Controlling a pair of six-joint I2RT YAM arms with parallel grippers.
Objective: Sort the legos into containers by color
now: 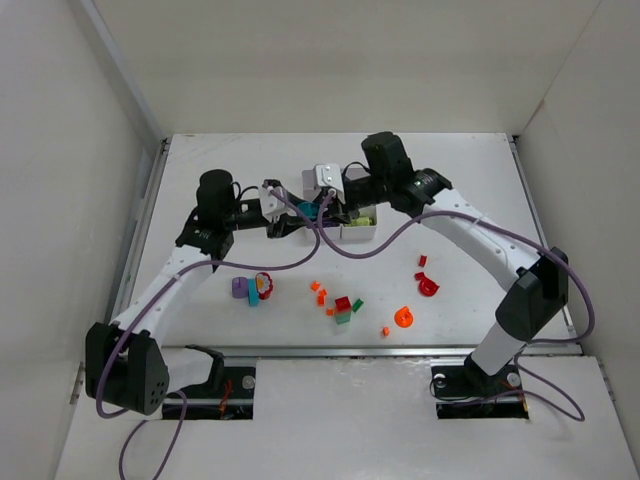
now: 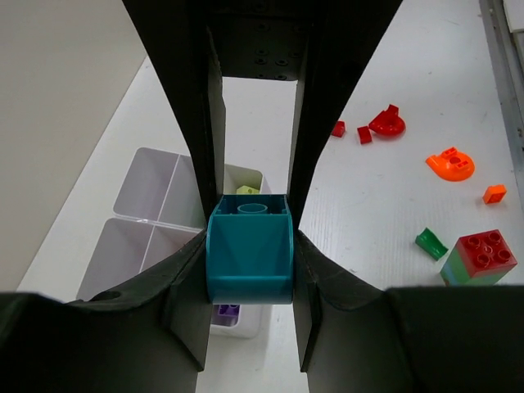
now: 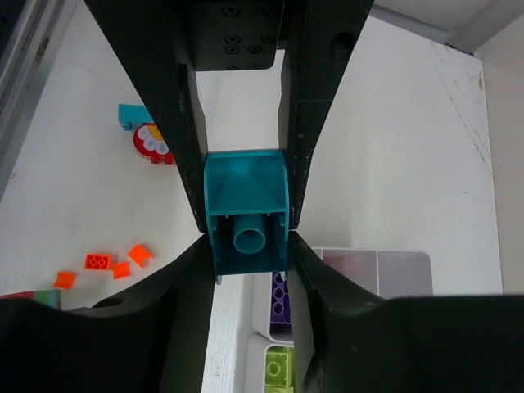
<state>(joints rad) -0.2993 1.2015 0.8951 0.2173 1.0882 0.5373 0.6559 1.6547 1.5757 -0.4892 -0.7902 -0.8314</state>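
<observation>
I have the left end effector [image 2: 252, 246] and right end effector [image 3: 246, 217] both clamped on one teal brick [image 2: 250, 266] over the tray [image 2: 151, 192] mid-frame; opposing pulls could fling it.

Grips a teal brick [image 2: 250, 254] between the dark fingers of the left tool [image 2: 250, 246], above a white tray [image 2: 147, 176]. Shows a lime green piece [image 2: 247, 190] in one compartment, a purple piece [image 2: 227, 312] in another. Scattered right on the table [image 2: 385, 205]: red rounded piece [image 2: 386, 123], two small red bits [image 2: 338, 128], orange rounded piece [image 2: 450, 163], small orange brick [image 2: 494, 193], dark green slope [image 2: 431, 243], red-topped green block [image 2: 480, 256].
</observation>
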